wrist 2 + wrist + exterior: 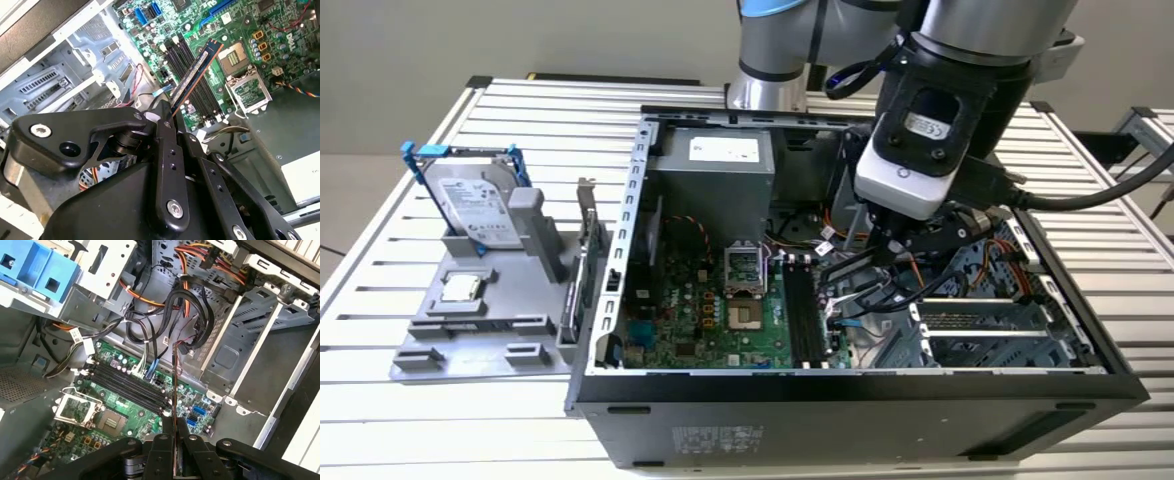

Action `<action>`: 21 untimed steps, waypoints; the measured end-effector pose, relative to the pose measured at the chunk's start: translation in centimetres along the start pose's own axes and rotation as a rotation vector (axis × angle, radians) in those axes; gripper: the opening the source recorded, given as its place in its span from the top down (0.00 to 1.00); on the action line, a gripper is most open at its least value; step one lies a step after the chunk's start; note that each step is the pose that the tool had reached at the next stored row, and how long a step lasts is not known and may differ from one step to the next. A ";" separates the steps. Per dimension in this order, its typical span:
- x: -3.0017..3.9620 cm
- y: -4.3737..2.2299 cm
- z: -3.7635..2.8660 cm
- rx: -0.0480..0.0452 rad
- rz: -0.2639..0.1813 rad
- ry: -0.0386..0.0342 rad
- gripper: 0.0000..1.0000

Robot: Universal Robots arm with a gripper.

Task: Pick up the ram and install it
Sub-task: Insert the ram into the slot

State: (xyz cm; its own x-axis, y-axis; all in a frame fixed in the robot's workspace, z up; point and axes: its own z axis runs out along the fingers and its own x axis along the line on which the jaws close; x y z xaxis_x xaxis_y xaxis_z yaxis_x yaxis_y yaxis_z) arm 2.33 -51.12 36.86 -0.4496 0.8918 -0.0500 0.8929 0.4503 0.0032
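Ram point(196, 74), where is it right now?

I have it pinched in the gripper point(172, 116): jaws closed on one end, the rest sticking out over the motherboard point(240, 25). It hangs above the board, in no slot.

Walk me across the exterior view, left to right.

On that view's left, the hard drive point(478, 205) in its blue brackets stands on the grey fixture point(480, 340), with the processor chip point(460, 288) lying just in front of it. Neither is my concern. Then comes the open computer case point(854, 405), with the green board inside and the black memory slots point(803, 315). My gripper hangs just beside those, toward the view's right.

Which step are you in?

Pickup looks done. I judge this is the install, at the lining-up stage. In both wrist views all four slots look empty, and the stick sits tilted above them.

What does seating it call for?

By my reckoning, the long edge parallel to one slot, level and directly over it, then a straight push down. The cables point(176, 300) near the slots' far end are close, so I want them untouched.
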 end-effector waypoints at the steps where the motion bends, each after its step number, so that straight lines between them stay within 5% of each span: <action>1: 0.00 0.00 0.00 -0.0003 -0.008 -0.0002 1.00; 21: 0.06 0.03 0.00 -0.0060 -0.172 -0.0044 1.00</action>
State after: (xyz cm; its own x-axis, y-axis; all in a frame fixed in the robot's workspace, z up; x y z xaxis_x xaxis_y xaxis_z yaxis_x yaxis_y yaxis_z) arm 2.33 -51.06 36.86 -0.5954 0.8015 -0.0547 0.8027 0.5963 0.0002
